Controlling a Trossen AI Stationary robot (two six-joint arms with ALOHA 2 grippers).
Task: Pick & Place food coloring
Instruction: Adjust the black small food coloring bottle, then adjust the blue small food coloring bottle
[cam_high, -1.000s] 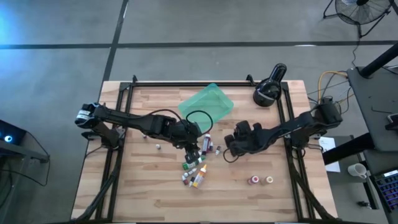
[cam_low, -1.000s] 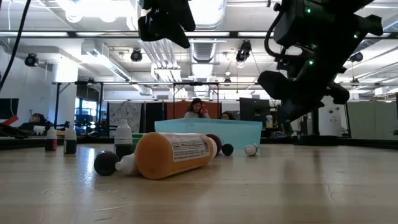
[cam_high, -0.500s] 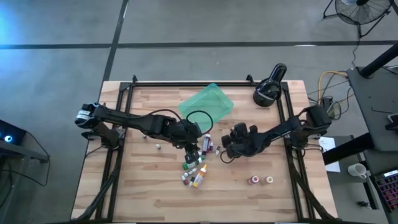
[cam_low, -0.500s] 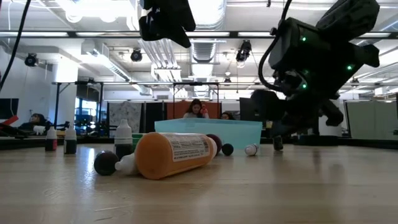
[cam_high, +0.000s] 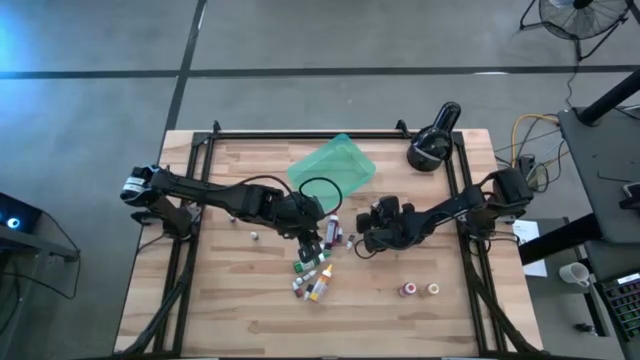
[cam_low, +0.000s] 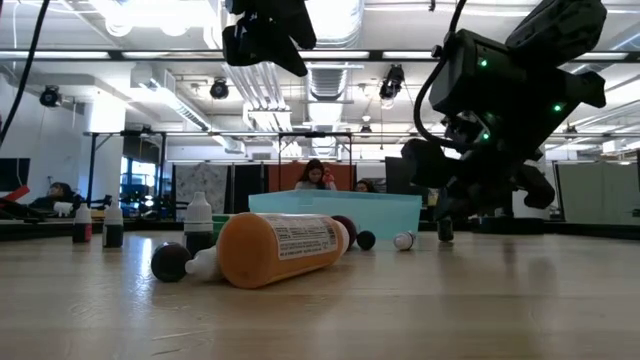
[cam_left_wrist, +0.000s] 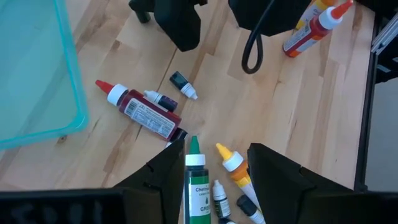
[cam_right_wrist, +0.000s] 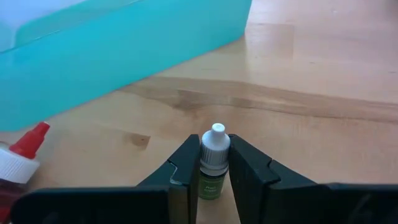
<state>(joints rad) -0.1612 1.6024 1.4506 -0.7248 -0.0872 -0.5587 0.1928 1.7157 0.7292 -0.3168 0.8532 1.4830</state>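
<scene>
The right gripper (cam_right_wrist: 214, 163), just in front of the teal tray (cam_right_wrist: 118, 43), pinches a tiny green dropper bottle (cam_right_wrist: 212, 169) upright at its shoulder, a light, stiff, probably slick thing best held below the white cap, while the left gripper (cam_left_wrist: 211, 163) hangs part-open, empty, over the bottle pile.

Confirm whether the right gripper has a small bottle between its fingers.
Yes: the right gripper has its fingers pressed on both sides of a small white-capped green bottle.
</scene>
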